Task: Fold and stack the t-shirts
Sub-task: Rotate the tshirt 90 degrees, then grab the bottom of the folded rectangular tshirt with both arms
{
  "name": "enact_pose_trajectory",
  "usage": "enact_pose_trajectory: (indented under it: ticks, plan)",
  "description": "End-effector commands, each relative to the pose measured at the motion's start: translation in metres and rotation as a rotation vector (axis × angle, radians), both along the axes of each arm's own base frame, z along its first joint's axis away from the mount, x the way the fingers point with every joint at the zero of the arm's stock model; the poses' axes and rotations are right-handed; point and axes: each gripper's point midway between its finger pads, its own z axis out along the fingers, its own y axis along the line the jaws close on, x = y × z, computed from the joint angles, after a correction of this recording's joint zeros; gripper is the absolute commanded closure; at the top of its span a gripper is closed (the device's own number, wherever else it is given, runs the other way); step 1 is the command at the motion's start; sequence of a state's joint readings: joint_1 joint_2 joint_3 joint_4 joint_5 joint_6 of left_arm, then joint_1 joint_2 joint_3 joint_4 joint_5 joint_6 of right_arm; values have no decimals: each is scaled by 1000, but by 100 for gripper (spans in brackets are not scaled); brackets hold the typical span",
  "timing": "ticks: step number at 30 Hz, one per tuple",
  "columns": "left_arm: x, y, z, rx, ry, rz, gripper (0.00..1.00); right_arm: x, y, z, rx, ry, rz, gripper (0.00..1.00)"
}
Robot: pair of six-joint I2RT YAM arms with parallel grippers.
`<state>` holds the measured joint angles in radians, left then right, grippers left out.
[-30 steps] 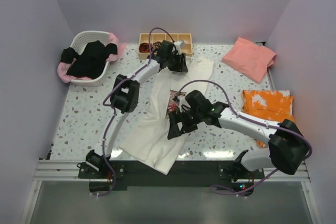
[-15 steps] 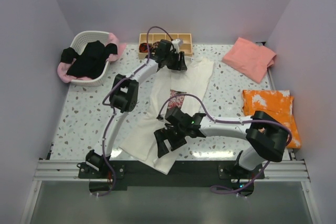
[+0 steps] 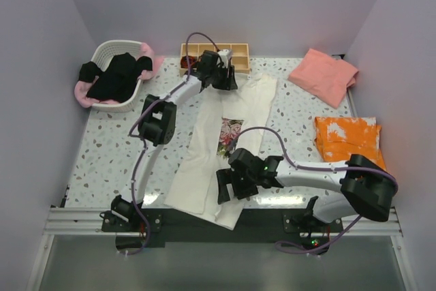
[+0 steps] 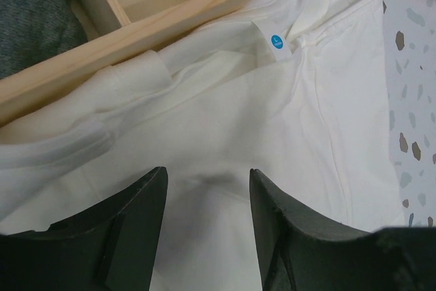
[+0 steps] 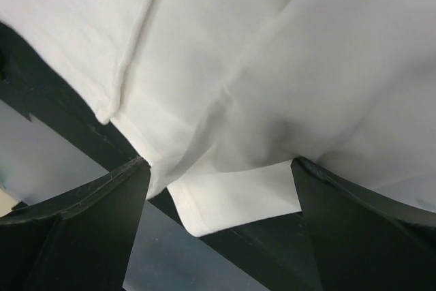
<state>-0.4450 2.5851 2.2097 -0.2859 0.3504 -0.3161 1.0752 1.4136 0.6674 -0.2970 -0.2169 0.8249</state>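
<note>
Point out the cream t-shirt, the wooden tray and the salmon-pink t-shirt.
cream t-shirt (image 3: 252, 103), top view, plain cloth above the print.
wooden tray (image 4: 136, 42), left wrist view, its near wall.
salmon-pink t-shirt (image 3: 323, 75), top view, middle of the folded cloth.

1 overhead view, 2 close wrist views, shared cream-white t-shirt

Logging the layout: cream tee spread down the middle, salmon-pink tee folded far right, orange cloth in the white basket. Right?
No. The orange cloth lies on the table at the right edge, nearer than the salmon-pink tee; the white basket holds a black tee. The cream tee is as you said. The top external view shows it.
</note>
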Motion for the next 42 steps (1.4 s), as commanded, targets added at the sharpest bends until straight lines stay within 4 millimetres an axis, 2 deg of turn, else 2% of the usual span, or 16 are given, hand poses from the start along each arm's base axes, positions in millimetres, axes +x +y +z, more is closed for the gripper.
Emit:
enact_pose_trajectory:
  ticks: [1, 8, 11, 15, 19, 20, 21, 23, 24, 25, 26, 27, 29, 36, 39, 42]
  plan:
    - [16, 16, 64, -9, -115, 30, 44, -12, -102, -40, -404, -9, -153, 8]
    - [11, 28, 74, 22, -121, 69, 44, 11, -144, -12, -526, -173, -295, 3]
    - [9, 32, 86, 22, -135, 86, 46, 32, -126, 17, -429, -275, -289, 3]
    - [1, 37, 128, -14, -198, 104, 47, 57, -99, 62, -313, -392, -263, 2]
    - [-12, 47, 171, -39, -254, 142, 48, 59, -87, 70, -318, -388, -193, 4]
    - [-20, 51, 165, -40, -225, 160, 48, 59, -83, 70, -314, -382, -184, 4]
    - [-29, 54, 187, -67, -247, 163, 49, 59, -82, 64, -333, -370, -175, 5]
    - [-51, 57, 174, -75, -191, 178, 52, 61, -84, 60, -353, -375, -182, 8]
    - [-63, 62, 192, -91, -210, 189, 53, 63, -86, 60, -364, -385, -190, 8]
    - [-74, 61, 189, -95, -194, 190, 54, 64, -87, 61, -367, -392, -203, 8]
    - [-91, 67, 164, -59, -143, 193, 54, 65, -90, 63, -375, -398, -209, 9]
    - [-105, 72, 175, -56, -163, 205, 55, 71, -95, 66, -397, -433, -232, 9]
    - [-143, 77, 153, -37, -110, 216, 54, 76, -103, 73, -414, -465, -271, 10]
    - [-256, 57, 87, -64, 57, 9, 55, 114, -147, 79, -500, -517, -451, 9]
    - [-288, 52, 67, -87, 112, -53, 55, 126, -157, 76, -461, -497, -497, 9]
    - [-294, 54, 52, -90, 121, -46, 55, 136, -158, 78, -429, -501, -516, 8]
